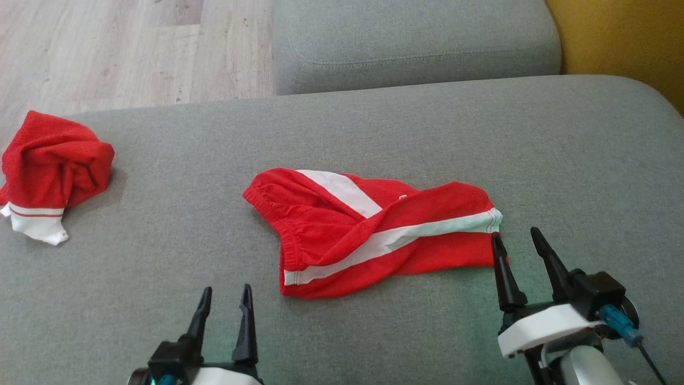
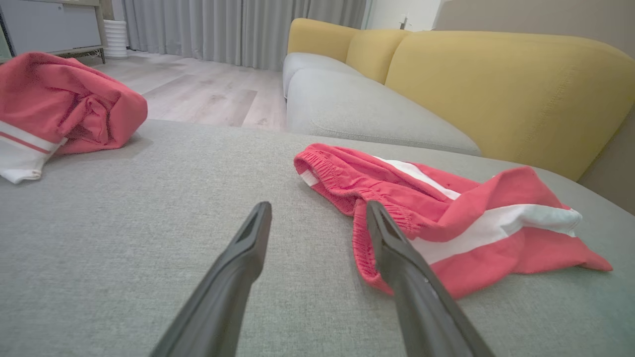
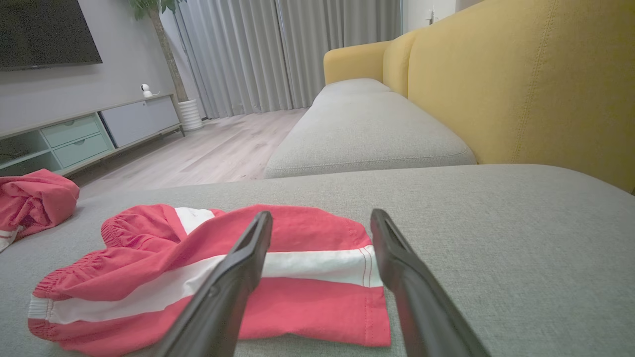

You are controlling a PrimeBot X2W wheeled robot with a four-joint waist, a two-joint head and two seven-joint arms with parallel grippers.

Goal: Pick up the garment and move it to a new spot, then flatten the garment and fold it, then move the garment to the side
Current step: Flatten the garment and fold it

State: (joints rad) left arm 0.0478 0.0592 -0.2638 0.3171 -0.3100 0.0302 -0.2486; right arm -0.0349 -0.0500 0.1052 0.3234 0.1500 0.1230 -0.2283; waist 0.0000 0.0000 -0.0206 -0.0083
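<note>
We see a red jersey (image 1: 53, 160) with a white sleeve crossed by one thin red stripe. The shorts (image 1: 331, 235) are red with broad white bands. The seat (image 1: 454, 133) is grey, its back (image 1: 614, 43) mustard yellow, the floor (image 1: 107, 48) pale wood, and the curtains (image 2: 223, 29) grey.

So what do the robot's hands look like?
The left gripper and right gripper each have two long, pointed black fingers on a black block with a white shell behind. A blue plug with a thin dark cable sticks out beside the right one.
</note>
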